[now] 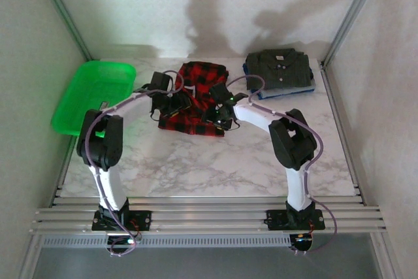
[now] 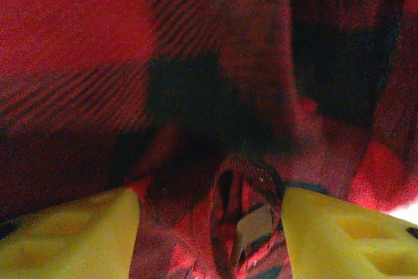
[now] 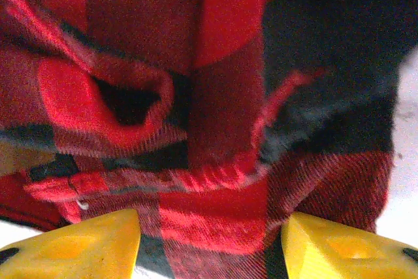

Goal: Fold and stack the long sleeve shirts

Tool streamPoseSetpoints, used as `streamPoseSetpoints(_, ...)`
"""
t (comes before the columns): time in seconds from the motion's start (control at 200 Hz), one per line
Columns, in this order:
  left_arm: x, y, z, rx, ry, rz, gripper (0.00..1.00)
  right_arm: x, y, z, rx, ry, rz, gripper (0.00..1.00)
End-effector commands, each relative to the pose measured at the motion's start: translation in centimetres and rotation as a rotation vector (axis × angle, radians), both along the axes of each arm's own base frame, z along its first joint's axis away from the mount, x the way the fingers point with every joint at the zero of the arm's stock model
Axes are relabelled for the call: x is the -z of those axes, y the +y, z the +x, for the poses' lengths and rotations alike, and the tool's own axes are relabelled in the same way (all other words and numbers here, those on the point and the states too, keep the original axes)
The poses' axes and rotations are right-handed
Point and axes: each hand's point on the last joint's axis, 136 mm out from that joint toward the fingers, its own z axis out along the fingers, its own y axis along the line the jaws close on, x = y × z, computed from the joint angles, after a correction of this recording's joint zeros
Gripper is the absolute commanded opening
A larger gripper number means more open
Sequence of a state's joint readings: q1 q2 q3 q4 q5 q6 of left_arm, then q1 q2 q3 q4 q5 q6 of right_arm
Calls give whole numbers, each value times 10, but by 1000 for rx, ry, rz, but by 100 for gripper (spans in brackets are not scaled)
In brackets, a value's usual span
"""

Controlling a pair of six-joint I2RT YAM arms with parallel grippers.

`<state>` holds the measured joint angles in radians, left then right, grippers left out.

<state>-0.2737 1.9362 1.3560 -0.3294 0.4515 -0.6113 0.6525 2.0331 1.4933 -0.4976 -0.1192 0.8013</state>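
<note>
The red-and-black plaid shirt (image 1: 196, 89) lies crumpled at the back middle of the table. My left gripper (image 1: 171, 102) is down on its left side. In the left wrist view the left gripper (image 2: 210, 233) has its yellow fingers (image 2: 72, 240) well apart, with a bunched fold and a pale label (image 2: 255, 227) between them. My right gripper (image 1: 219, 110) presses on the shirt's right front part. The right gripper (image 3: 210, 243) is also spread, with flat plaid cloth (image 3: 215, 213) lying between its fingers (image 3: 339, 253). A folded dark grey shirt (image 1: 279, 66) rests on a blue garment (image 1: 305, 88) at the back right.
A green plastic basket (image 1: 91, 93) sits at the back left, half over the table's edge. Metal frame posts stand at both back corners. Bare marble tabletop (image 1: 209, 168) stretches in front of the plaid shirt.
</note>
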Motion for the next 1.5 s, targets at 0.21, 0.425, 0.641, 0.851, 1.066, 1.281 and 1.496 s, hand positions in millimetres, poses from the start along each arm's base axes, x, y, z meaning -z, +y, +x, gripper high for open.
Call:
streamPoseSetpoints(0.21, -38, -20, 56, -47, -116, -69, 53, 7, 0, 6, 52, 2, 6, 56)
streamPoseSetpoints(0.425, -60, -46, 84, -103, -171, -294, 54, 2, -6, 3, 72, -8, 4, 57)
streamPoseSetpoints(0.641, -109, -45, 89, -109, -256, -372, 66, -17, -15, 6, 103, -42, -16, 61)
streamPoseSetpoints(0.851, -134, 30, 54, -232, -268, -226, 75, -38, -15, 14, 123, -59, -18, 62)
streamPoseSetpoints(1.066, -136, 51, -17, -257, -257, -190, 76, -28, -7, 28, 173, -32, 0, 62)
streamPoseSetpoints(1.281, -91, 53, -89, -277, -174, -199, 75, -13, -2, 39, 201, 5, -5, 57)
streamPoseSetpoints(1.496, -56, 52, -128, -315, -107, -231, 73, -17, -6, 35, 247, 33, 1, 56)
